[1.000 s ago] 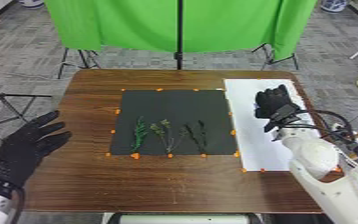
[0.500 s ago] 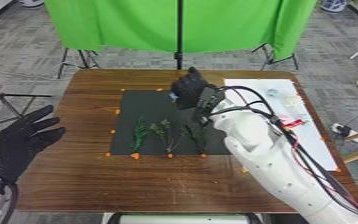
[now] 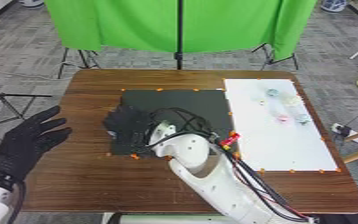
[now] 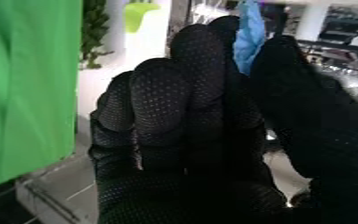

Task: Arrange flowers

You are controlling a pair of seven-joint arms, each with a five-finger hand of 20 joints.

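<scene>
- On our table, loose blooms lie at two o'clock.
- Our left hand is open; our right hand, at the mat's nine o'clock, pinches a blue flower.
- We're likely placing it: lower, then release.

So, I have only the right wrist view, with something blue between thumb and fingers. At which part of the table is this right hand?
Observer: The head view shows the right hand at the left edge of the black mat.
Operator: And the left hand, it is where?
Observer: At the left edge of the table, the left hand has its fingers spread.
Operator: Is something on the white sheet?
Observer: Yes, a small pink thing on the white sheet.
</scene>
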